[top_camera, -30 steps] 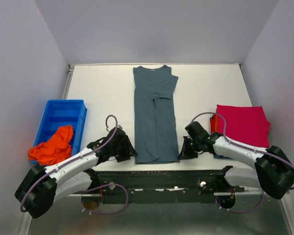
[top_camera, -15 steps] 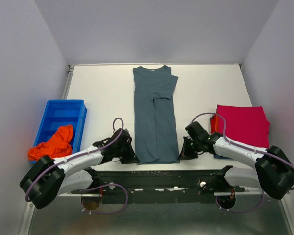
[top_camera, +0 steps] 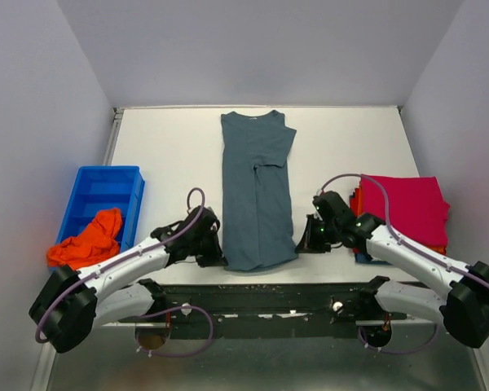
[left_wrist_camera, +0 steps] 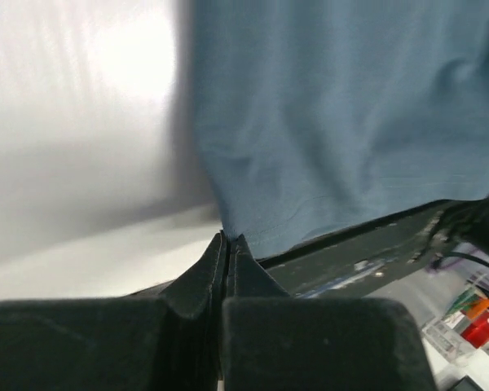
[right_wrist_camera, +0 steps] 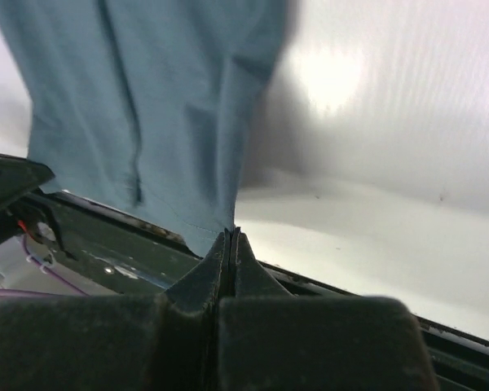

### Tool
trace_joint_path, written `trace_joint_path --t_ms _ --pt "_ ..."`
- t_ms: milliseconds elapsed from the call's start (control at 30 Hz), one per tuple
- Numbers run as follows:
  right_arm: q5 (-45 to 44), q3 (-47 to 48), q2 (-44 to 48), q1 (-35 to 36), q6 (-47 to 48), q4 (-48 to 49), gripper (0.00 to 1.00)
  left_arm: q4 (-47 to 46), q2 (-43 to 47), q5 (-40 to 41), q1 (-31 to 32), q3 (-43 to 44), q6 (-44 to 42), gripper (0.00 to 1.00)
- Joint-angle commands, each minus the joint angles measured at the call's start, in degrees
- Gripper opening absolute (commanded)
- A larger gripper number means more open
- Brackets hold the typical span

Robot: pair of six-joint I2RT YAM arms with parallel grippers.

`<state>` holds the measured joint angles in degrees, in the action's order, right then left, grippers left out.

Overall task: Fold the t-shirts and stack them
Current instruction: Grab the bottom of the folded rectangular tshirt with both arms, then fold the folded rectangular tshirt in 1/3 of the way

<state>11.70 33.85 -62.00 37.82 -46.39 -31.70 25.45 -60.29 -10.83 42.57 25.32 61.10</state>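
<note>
The slate grey-blue soft cloth t-shirt [top_camera: 257, 195] lies in the middle of the white table [top_camera: 171, 155] as a long narrow strip. Its collar is at the far side and its hem at the near edge. A second ago the left gripper [top_camera: 218, 259] stood open beside the near-left hem corner. It has now moved in and clenched on that corner, and in the wrist view its fingers [left_wrist_camera: 228, 248] are pressed together on the cloth edge. The right gripper [top_camera: 303, 244] was already pinched on the near-right corner and stays so. With both corners held, I judge the next fold, hem toward collar, can begin. The folded magenta-pink shirt [top_camera: 403, 208] waits at the right, and the crumpled orange shirt [top_camera: 90, 240] hangs in the rigid blue plastic bin [top_camera: 106, 183].
</note>
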Motion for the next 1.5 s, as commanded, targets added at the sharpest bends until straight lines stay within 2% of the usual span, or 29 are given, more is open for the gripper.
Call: trace_joint_path --t_ms 0,167,300,400,567,733,1000,1300,1333,1400,1433,1467 --pt "-4.41 7.36 -2.5 -0.11 2.71 -2.14 0.01 1.27 -0.61 0.82 -2.92 8.15 -3.87 0.0" --pt "-2.3 14.92 -9.79 -4.15 4.81 1.2 0.01 -1.28 -5.61 0.11 -11.7 15.71 -8.45 0.0" --pt "-1.07 22.82 -17.79 -10.21 6.92 2.17 0.01 -8.47 -10.71 -0.07 -18.73 19.67 -9.6 0.0" --pt "2.44 28.54 -24.47 -15.05 8.16 3.14 0.01 -12.26 -16.68 0.28 -22.25 23.27 -9.86 0.0" --pt "1.83 39.43 -35.1 -18.57 9.74 1.39 0.01 -20.17 -26.96 -1.21 -26.91 28.02 -7.84 0.0" --pt "2.09 46.47 -42.84 -20.07 9.74 0.68 0.01 -22.9 -35.41 -3.32 -27.89 34.34 -7.49 0.0" --pt "1.39 54.48 -49.88 -21.56 10.0 -1.17 0.01 -16.75 -43.5 -2.88 -28.5 45.68 -12.14 0.0" --pt "2.0 62.03 -56.82 -22.79 9.74 -2.13 0.01 -17.54 -49.56 -2.97 -29.03 50.87 -12.32 0.0" --pt "2.27 63.0 -57.61 -22.79 9.83 -2.31 0.08 -17.37 -50.44 -2.88 -29.12 51.84 -12.76 0.08" --pt "2.36 64.67 -59.02 -22.97 9.57 -3.36 0.5 -16.49 -51.85 -2.01 -29.21 53.59 -13.72 0.48" --pt "1.75 64.42 -58.68 -22.97 9.48 -3.36 0.61 -15.44 -52.29 -0.87 -29.29 54.56 -14.34 0.6" --pt "1.31 63.37 -57.63 -22.97 9.48 -2.49 0.64 -13.87 -52.21 0.97 -29.29 55.44 -15.56 0.74"
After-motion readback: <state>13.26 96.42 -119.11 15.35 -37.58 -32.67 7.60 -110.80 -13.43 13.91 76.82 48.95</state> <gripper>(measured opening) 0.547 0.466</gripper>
